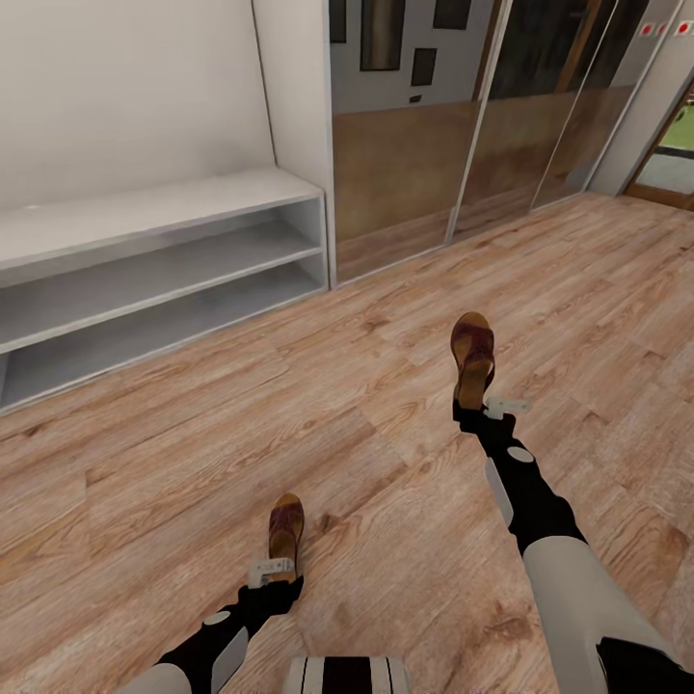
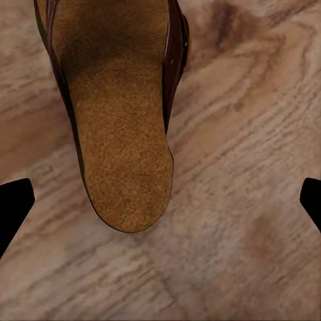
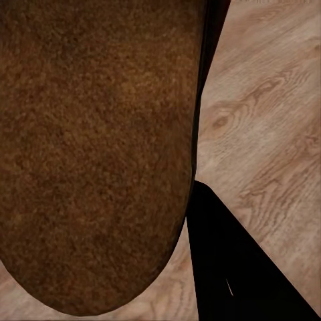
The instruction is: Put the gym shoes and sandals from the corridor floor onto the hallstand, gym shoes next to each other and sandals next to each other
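Two brown sandals with tan footbeds are in view. In the head view, one sandal (image 1: pixel 473 355) sticks out forward from my right gripper (image 1: pixel 474 409), which is shut on its heel end. In the right wrist view its footbed (image 3: pixel 93 147) looms close, with one black finger (image 3: pixel 234 274) pressed to its edge. The other sandal (image 1: pixel 286 528) lies on the wood-plank corridor floor (image 1: pixel 366 289) just ahead of my left gripper (image 1: pixel 274 574). That gripper (image 2: pixel 162 197) is open, fingertips (image 2: pixel 13 207) wide apart around the heel (image 2: pixel 124 154). The gym shoes are out of view.
The pale grey-white hallstand (image 1: pixel 164 198) stands along the wall at the left, with a bench top and two open shelves. Mirrored sliding doors (image 1: pixel 434 145) line the far wall. A doorway (image 1: pixel 670 154) opens at the far right.
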`<state>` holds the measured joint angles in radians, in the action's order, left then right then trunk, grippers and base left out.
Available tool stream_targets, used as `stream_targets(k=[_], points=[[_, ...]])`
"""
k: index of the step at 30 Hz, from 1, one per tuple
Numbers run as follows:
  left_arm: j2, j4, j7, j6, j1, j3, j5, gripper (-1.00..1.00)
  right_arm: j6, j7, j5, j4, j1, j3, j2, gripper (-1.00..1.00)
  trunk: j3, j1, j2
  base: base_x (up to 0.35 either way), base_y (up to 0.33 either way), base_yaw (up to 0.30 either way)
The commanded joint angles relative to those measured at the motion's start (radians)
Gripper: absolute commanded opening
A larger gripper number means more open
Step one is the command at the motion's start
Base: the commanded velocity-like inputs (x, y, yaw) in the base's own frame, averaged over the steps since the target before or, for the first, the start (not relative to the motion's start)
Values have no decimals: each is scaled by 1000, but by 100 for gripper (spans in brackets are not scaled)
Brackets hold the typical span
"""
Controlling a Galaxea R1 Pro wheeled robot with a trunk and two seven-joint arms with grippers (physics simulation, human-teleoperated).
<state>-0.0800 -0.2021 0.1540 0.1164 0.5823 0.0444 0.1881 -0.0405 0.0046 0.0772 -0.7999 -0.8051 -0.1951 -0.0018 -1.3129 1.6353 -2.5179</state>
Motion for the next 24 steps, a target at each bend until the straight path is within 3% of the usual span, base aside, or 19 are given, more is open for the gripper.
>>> stream_targets(k=[1, 6, 14, 19, 24], points=[[0, 1, 3, 3, 1, 5, 10, 100, -4, -2, 4, -3, 0, -1, 0, -100, -2, 0, 0, 0, 0, 0], [0, 1, 3, 3, 1, 5, 10, 100, -5, -2, 4, -6, 0, -1, 0, -100, -24, 2, -1, 0, 0, 0], [0, 0, 3, 3, 1, 4, 10, 100, -4, -2, 4, -7, 0, -1, 0, -100, -32, 2, -1, 0, 0, 0], [1, -2, 3, 3, 1, 2, 9, 100, -4, -2, 4, -7, 0, -1, 0, -100, -55, 4, -3, 0, 0, 0], [2, -3, 3, 19, 1, 2, 8, 100, -4, -2, 4, -7, 0, -1, 0, -100, -60, 4, -3, 0, 0, 0]])
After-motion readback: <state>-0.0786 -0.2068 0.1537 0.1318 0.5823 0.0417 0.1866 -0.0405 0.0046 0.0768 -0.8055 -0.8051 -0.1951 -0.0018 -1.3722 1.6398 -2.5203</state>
